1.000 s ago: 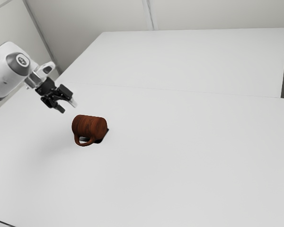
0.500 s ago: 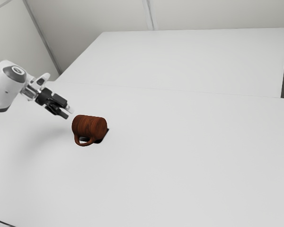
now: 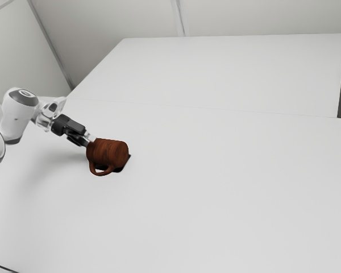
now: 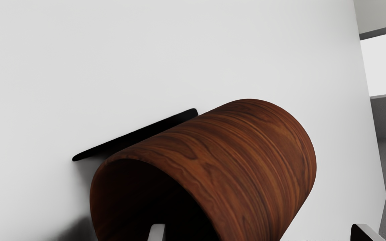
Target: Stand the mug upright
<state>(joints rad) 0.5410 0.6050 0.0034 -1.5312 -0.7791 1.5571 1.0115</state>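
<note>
- Pale walls (image 3: 131, 17) at the back, white worktop (image 3: 233, 182) in front, and here in the exterior view is the mug (image 3: 108, 152), down on its side towards the exterior view's left.
- Its handle (image 3: 101, 172) juts out below the body, with a black shape (image 3: 125, 163), shadow or flat object, I can't tell, showing at the base end.
- So, not upright: no standing mug to score yet. What's left, as I judge it, is a firm grip, then a turn onto its base and a clean release.
- And the fingers (image 3: 91, 137) are right at the end nearest the arm!
- Over to the wrist view: the mouth (image 4: 146, 197) gapes towards the fingers, and they're wide apart, one tip in front of that dark opening, the other out past the mug's outer side.
- Nothing clamped! The wall runs between them; whether either tip brushes it, I can't tell. Closing on that wall looks the likely play.
</note>
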